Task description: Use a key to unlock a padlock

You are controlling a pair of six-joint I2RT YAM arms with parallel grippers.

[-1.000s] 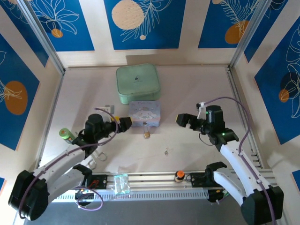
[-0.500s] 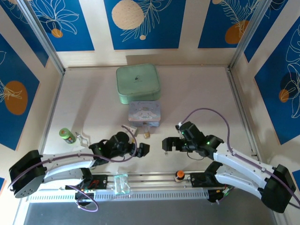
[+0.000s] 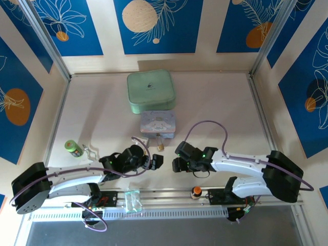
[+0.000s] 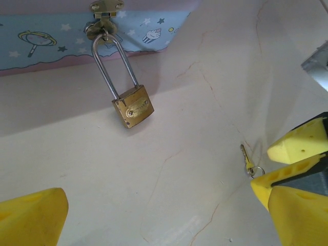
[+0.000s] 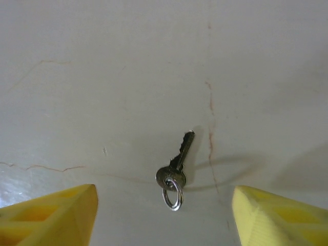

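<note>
The small brass padlock (image 4: 133, 106) hangs by its long silver shackle from the hasp of the pale blue tin (image 4: 46, 38) and rests on the table; from above the padlock (image 3: 160, 146) lies just in front of the tin (image 3: 158, 124). The thin silver key (image 5: 179, 156) with its ring lies flat on the table between the yellow fingers (image 5: 56, 215) of my right gripper (image 5: 164, 205), which is open and low over it. The key (image 4: 247, 158) also shows at the right of the left wrist view. My left gripper (image 4: 164, 225) is open, short of the padlock.
A mint green case (image 3: 150, 90) sits behind the tin. A green cylinder (image 3: 73, 147) and a wire clip (image 3: 90, 152) lie at the left. An orange-topped knob (image 3: 195, 191) and a clear packet (image 3: 132, 200) rest on the front rail. My two grippers (image 3: 155, 163) (image 3: 176, 165) nearly meet.
Both arms dropped toward the near middle of the table. The right gripper moved left and down over the key; the left gripper left the tin's side and now faces the padlock.
</note>
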